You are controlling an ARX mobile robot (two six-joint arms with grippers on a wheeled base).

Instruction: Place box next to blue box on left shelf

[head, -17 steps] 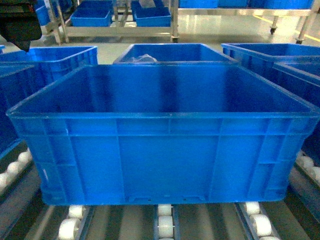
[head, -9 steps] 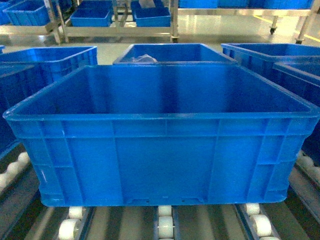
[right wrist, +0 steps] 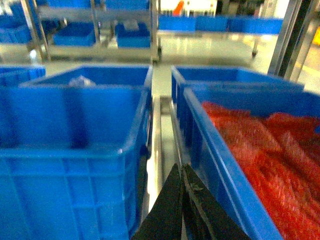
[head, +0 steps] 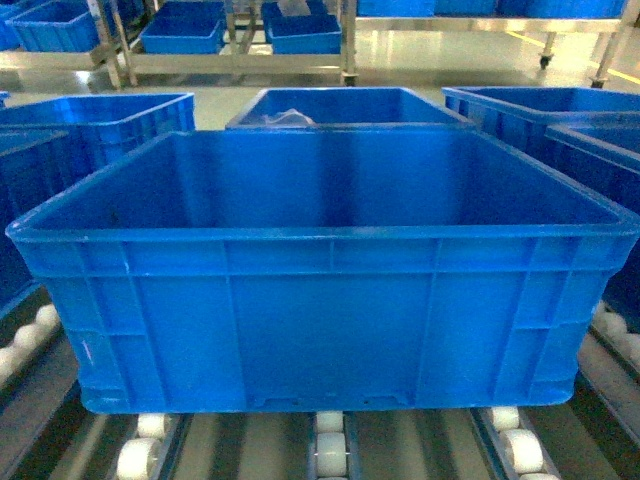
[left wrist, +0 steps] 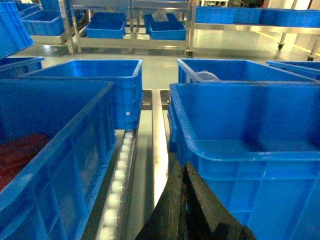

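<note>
The large rectangular blue plastic crate with ribbed sides (head: 325,300) sits square in the middle of the head view, resting on the grey metal roller shelf (head: 330,450), its white rollers showing under the near wall. Crate interior is bare as far as visible.

The left tool (left wrist: 184,200) is low beside the crate's left outer wall (left wrist: 250,150), in the lane between it and a neighbouring blue crate holding dark red material (left wrist: 45,160). Its black fingers lie pressed together, nothing between them.

The right tool (right wrist: 181,200) hangs in the gap on the crate's right side (right wrist: 70,150), between it and a blue crate filled with orange-red packets (right wrist: 260,150). Fingers likewise closed tight, holding nothing.

Another blue crate containing a pale crumpled item (head: 345,105) stands behind the central crate. Further blue crates sit on racks across the floor (head: 240,30).
</note>
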